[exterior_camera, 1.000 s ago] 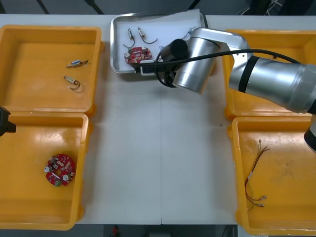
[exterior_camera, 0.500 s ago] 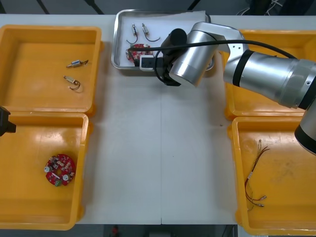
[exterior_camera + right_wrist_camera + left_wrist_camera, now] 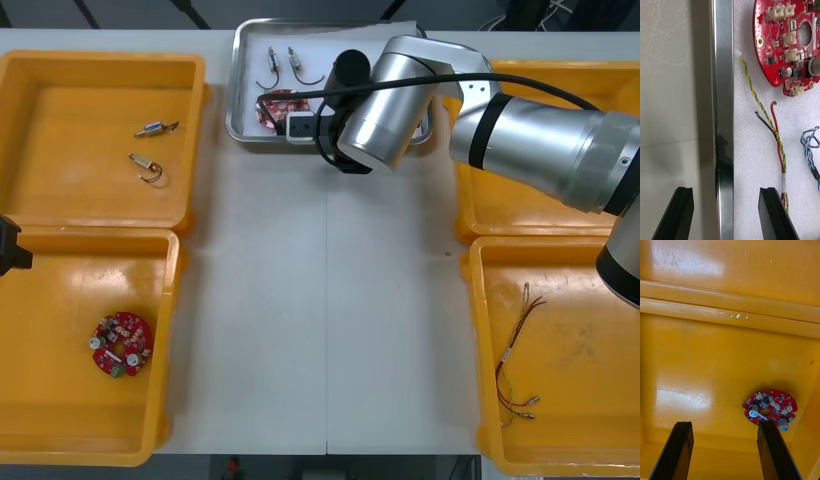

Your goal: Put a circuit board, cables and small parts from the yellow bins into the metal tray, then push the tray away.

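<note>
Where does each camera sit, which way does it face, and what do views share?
Front view: above the arms, looking steeply down at the table; the right arm reaches the metal tray.
Right wrist view: on that arm, facing the tray's rim, which the open right gripper straddles.
Left wrist view: facing into a yellow bin; open left gripper parked by a circuit board.
Shared: front and right wrist views both show the tray's board.

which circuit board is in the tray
The far circuit board, in the metal tray by the right gripper; the near board lies in a yellow bin.
</note>
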Motion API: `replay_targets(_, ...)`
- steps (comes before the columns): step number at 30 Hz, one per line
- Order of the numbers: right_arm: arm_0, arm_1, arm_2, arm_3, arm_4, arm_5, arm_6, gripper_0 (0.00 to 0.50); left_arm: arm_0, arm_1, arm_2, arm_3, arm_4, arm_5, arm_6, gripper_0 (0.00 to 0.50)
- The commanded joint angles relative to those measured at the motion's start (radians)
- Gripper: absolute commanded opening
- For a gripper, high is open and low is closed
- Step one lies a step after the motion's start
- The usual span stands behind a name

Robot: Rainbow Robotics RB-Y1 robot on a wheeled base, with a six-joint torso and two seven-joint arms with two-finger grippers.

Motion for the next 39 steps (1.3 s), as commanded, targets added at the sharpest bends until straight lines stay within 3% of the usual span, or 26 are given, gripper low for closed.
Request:
replay_targets(1, -0.082, 0.002, -0.047, -0.068, -0.027, 0.097, 0.018, 0.5, 0.014, 0.05, 0.023, 0.0, 0.006, -0.006, -0.009, 0.5)
replay_targets(10, -0.082, -0.07, -0.153, -0.22, -0.117, 0.344, -0.027, 0.5, 0.014, 0.05, 0.023, 0.0, 0.006, -0.006, -0.009, 0.5)
replay_targets(13, -0.076, -0.101, -0.162, -0.266, -0.165, 0.39, -0.119, 0.5, 0.014, 0.05, 0.023, 0.0, 0.006, -0.006, -0.009, 0.5)
replay_targets(14, -0.062, -0.125, -0.173, -0.304, -0.183, 0.408, -0.203, 0.5, 0.014, 0.05, 0.023, 0.0, 0.006, -0.006, -0.009, 0.5)
replay_targets(20, 0.027, -0.165, -0.288, -0.414, -0.156, 0.491, -0.408, 0.5, 0.014, 0.05, 0.023, 0.0, 0.006, -0.006, -0.009, 0.5)
replay_targets(25, 0.119, -0.182, -0.381, -0.493, -0.13, 0.546, -0.504, 0.5, 0.014, 0.05, 0.023, 0.0, 0.006, -0.006, -0.009, 0.5)
replay_targets(32, 0.221, -0.288, -0.449, -0.66, -0.127, 0.632, -0.697, 0.5, 0.014, 0.05, 0.023, 0.0, 0.006, -0.006, -0.009, 0.5)
replay_targets(39, 0.297, -0.355, -0.516, -0.741, -0.127, 0.688, -0.876, 0.5, 0.014, 0.05, 0.023, 0.0, 0.006, -0.006, -0.009, 0.5)
